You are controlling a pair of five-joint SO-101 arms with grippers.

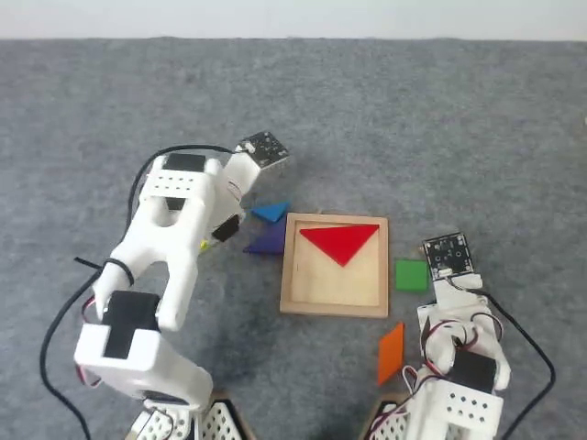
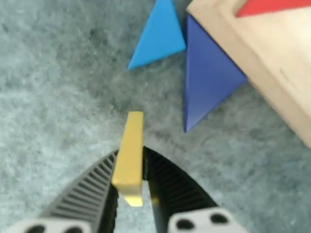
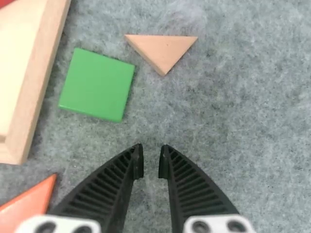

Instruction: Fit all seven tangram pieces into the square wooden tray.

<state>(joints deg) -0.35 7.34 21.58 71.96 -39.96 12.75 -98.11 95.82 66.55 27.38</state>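
Grey felt-like cloth (image 1: 477, 119) covers the table, and at its left the white left arm (image 1: 151, 275) leans in toward the tray. The left gripper (image 2: 130, 154) is closed down to the width of a yellow piece (image 2: 132, 136), which it pinches edge-on between its ribbed black fingers (image 2: 92, 184) above the cloth; the piece's outline cannot be made out from this angle. Just beyond it lie a light blue triangle (image 1: 271, 212) (image 2: 158, 36) and a dark blue triangle (image 1: 268, 240) (image 2: 206, 80), close beside each other, and the dark one rests against the outer left wall of the square wooden tray (image 1: 335, 310) (image 2: 262, 73). The tray sits flat near the middle of the table and holds a red triangle (image 1: 341, 240) (image 2: 272, 6), laid along its far edge with the point toward the near side. To the right of the tray, just outside its wall, lies a green square (image 1: 411, 275) (image 3: 97, 83), and an orange parallelogram (image 1: 391, 353) (image 3: 26, 204) lies nearer the arm bases. The right gripper (image 3: 150, 162) hangs above bare cloth near the green square with its jaws a narrow slit apart and nothing between them. A tan triangle (image 3: 162, 48) lies flat just beside the green square, on the side away from the tray.
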